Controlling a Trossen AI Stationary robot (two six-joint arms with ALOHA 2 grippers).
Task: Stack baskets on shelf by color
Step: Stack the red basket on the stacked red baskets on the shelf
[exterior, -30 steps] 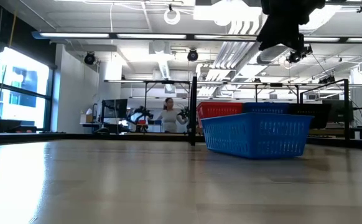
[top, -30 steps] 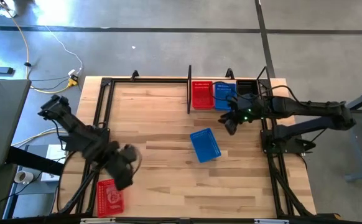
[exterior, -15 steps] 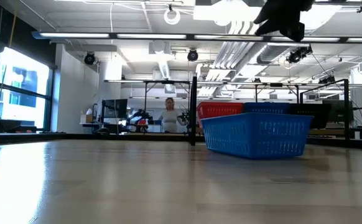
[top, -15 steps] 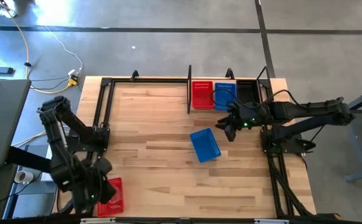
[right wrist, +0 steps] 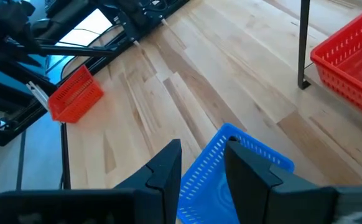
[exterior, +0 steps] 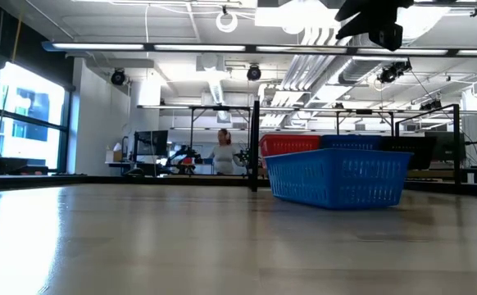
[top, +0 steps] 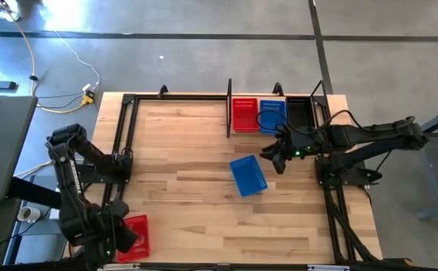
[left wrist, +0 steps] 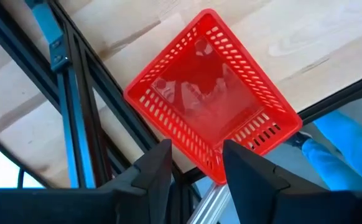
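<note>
Both claws stand with fingers apart and hold nothing. Left claw (top: 117,239) hangs over the bench's near left corner, just beside a red basket (top: 135,238) that sits at that corner with one end out past the near edge; in the left wrist view its two dark fingers (left wrist: 153,171) frame that basket (left wrist: 211,93) from above without touching it. Right claw (top: 273,158) hovers over the bench's right side, just beyond the far right corner of a blue basket (top: 247,175) lying askew near mid-bench. From the right wrist, that blue basket (right wrist: 221,174) shows between and below the parted fingers (right wrist: 168,168), clear of them.

At the far right corner stands the shelf (top: 229,109), its upright post marking the left end. On it sit a red basket (top: 244,115), a blue basket (top: 272,114) and a black basket (top: 299,113), side by side from left to right.

From bench level, the loose blue basket (exterior: 337,176) rests flat on the wood (exterior: 140,238), the shelf's red basket (exterior: 288,145) behind it. A person (exterior: 223,152) stands in the room beyond.
</note>
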